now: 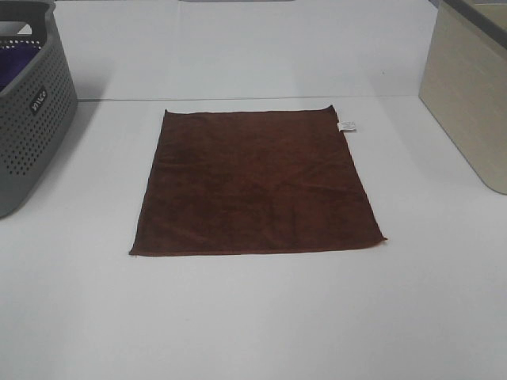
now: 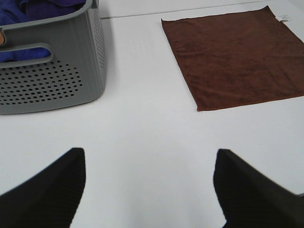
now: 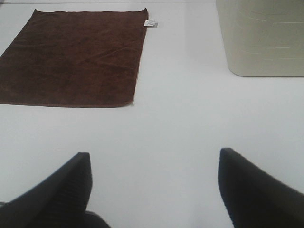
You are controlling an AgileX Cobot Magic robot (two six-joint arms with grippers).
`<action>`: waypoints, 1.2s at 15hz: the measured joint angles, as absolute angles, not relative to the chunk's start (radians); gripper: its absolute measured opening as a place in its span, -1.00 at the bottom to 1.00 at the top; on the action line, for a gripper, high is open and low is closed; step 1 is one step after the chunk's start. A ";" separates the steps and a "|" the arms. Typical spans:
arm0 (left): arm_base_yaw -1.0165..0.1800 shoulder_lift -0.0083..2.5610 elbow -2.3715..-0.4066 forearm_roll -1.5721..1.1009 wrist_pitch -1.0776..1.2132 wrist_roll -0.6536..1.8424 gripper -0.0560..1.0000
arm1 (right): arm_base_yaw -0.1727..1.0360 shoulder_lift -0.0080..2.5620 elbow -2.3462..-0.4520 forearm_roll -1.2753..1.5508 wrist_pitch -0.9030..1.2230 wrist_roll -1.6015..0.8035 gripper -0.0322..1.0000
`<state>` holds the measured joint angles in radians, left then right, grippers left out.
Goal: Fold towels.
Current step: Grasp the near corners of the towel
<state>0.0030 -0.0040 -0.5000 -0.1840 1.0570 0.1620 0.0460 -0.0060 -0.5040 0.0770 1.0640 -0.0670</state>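
Left gripper (image 2: 149, 151) and right gripper (image 3: 154, 152) gape wide, open table (image 2: 142, 123) separating both from the towel (image 2: 237, 57) edges.

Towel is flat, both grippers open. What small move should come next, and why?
The towel lies flat and unfolded; the left gripper and right gripper hang open and empty over the table, short of it. So probably advance each to a near towel corner for the first fold.

Grey basket (image 1: 32, 119), perhaps beige bin (image 1: 467, 95), white table (image 1: 253, 317)
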 joint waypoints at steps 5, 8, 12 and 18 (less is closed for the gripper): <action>0.003 -0.004 -0.500 -0.184 1.057 0.162 0.46 | 0.046 -0.006 -0.504 0.077 1.064 -0.067 0.43; 0.003 -0.004 -0.500 -0.184 1.057 0.162 0.46 | 0.046 -0.006 -0.504 0.077 1.064 -0.067 0.43; 0.003 -0.004 -0.500 -0.184 1.057 0.162 0.46 | 0.046 -0.006 -0.504 0.077 1.064 -0.067 0.43; 0.003 -0.004 -0.500 -0.184 1.057 0.162 0.46 | 0.046 -0.006 -0.504 0.077 1.064 -0.067 0.43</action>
